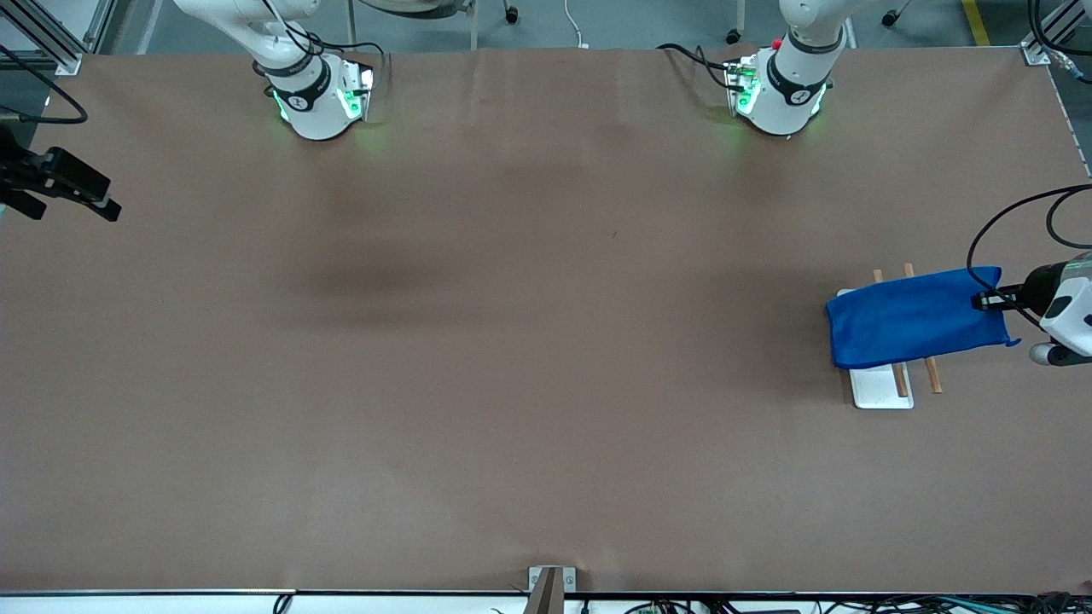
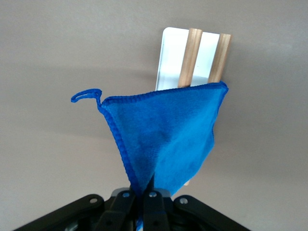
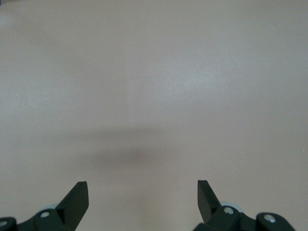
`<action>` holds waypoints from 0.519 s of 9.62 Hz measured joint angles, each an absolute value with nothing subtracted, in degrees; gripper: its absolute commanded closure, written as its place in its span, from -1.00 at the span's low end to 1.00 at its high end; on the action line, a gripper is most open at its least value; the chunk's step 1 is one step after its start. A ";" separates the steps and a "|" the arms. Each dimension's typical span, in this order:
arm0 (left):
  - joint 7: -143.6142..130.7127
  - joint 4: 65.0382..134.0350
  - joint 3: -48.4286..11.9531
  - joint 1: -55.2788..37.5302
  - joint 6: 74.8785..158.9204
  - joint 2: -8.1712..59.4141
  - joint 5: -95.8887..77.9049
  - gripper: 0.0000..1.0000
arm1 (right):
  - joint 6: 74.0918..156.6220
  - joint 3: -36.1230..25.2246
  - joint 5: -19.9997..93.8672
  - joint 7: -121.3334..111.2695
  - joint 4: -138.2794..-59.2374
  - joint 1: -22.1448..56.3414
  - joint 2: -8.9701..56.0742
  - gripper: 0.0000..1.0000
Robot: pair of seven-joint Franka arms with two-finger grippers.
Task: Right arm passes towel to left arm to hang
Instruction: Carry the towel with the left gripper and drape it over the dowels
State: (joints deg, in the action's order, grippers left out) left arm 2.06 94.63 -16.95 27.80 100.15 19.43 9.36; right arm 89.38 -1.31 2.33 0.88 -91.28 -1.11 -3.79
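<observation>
The royal-blue towel [image 1: 913,317] lies draped over two wooden rods [image 1: 933,375] of a rack with a white base [image 1: 879,388], at the left arm's end of the table. My left gripper [image 1: 981,300] is shut on the towel's edge beside the rack. In the left wrist view the towel [image 2: 168,134] fans out from my left gripper [image 2: 143,190] toward the rods [image 2: 190,57], with a small loop tag at one corner. My right gripper [image 1: 109,203] is open and empty over bare table at the right arm's end; it also shows in the right wrist view [image 3: 143,197].
The brown table [image 1: 529,341] spreads wide between the two arms. The arm bases [image 1: 320,98] stand along the table's edge farthest from the front camera. A small metal bracket [image 1: 550,584] sits at the nearest edge.
</observation>
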 measured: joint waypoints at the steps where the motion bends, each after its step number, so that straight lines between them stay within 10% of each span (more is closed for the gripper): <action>1: 2.26 94.37 -16.96 27.80 100.32 19.44 9.72 0.97 | 89.35 -1.32 2.32 0.81 -91.35 -1.12 -3.42 -1.00; 5: 2.72 93.14 -16.91 29.25 101.08 21.35 12.51 0.96 | 90.16 -1.43 2.32 -0.61 -91.63 -1.25 -2.71 -1.00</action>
State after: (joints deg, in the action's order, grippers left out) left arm 2.72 93.14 -16.91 29.25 101.08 21.35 12.51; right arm 90.16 -1.43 2.32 -0.61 -91.63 -1.25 -2.71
